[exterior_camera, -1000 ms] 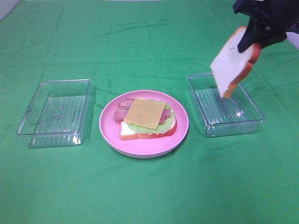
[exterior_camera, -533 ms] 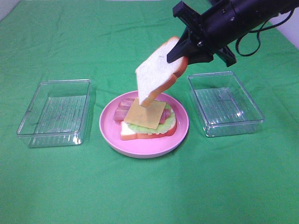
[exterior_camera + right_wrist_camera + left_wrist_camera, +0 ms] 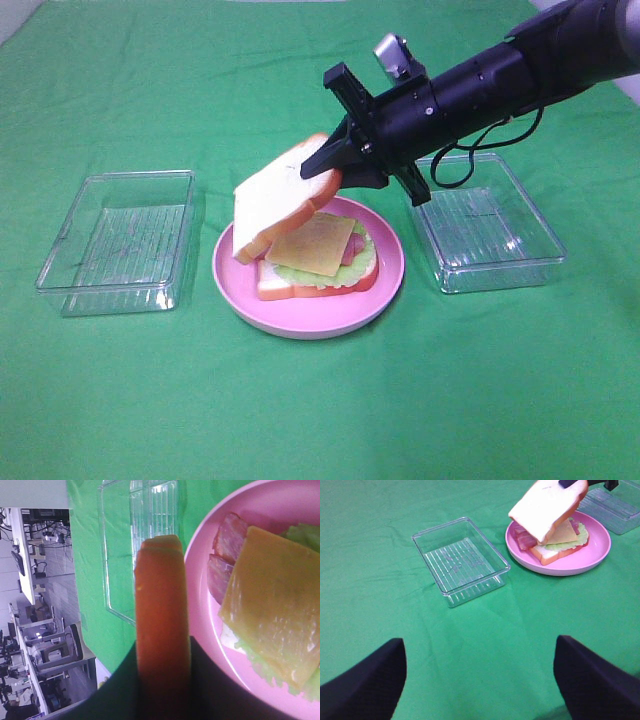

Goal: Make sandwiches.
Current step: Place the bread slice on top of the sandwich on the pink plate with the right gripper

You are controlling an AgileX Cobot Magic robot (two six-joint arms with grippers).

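Bread slice [image 3: 278,205] lowered, tilted over plate [image 3: 300,312]

A green cloth [image 3: 320,420] covers the whole table, lightly creased. A round pink plate [image 3: 300,315] sits near the middle, a little toward the front edge. On the left side stands a clear plastic box [image 3: 120,240] with a ribbed floor (nothing lies in it); the left wrist view shows the same box [image 3: 462,560] just beside the plate [image 3: 570,567]. On the right side stands a second clear box [image 3: 485,225] of the same kind, close to the plate but not touching it.
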